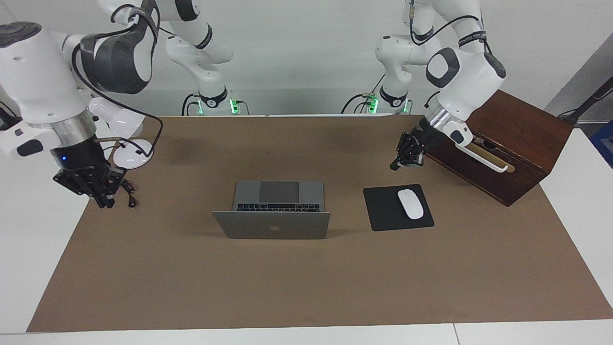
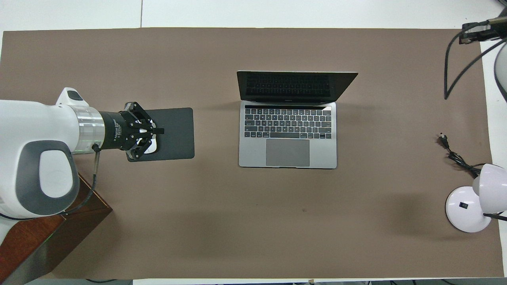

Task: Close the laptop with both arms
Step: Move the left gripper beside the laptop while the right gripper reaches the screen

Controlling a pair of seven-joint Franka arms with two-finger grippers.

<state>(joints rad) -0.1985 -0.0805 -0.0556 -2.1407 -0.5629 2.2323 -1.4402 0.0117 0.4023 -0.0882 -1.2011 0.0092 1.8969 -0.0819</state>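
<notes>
The silver-grey laptop (image 1: 273,225) (image 2: 288,134) stands open in the middle of the brown mat. Its lid is raised, with the apple logo facing away from the robots. My left gripper (image 1: 406,160) (image 2: 152,130) hangs in the air by the wooden box, over the mouse pad's edge, well apart from the laptop. My right gripper (image 1: 103,191) hangs over the mat's edge at the right arm's end of the table, also well apart from the laptop. Neither gripper holds anything.
A black mouse pad (image 1: 383,211) (image 2: 176,134) with a white mouse (image 1: 411,203) lies beside the laptop toward the left arm's end. A brown wooden box (image 1: 507,143) (image 2: 43,241) stands nearer the robots there. A white lamp (image 1: 125,143) (image 2: 467,208) and its plug lead (image 2: 455,156) sit at the right arm's end.
</notes>
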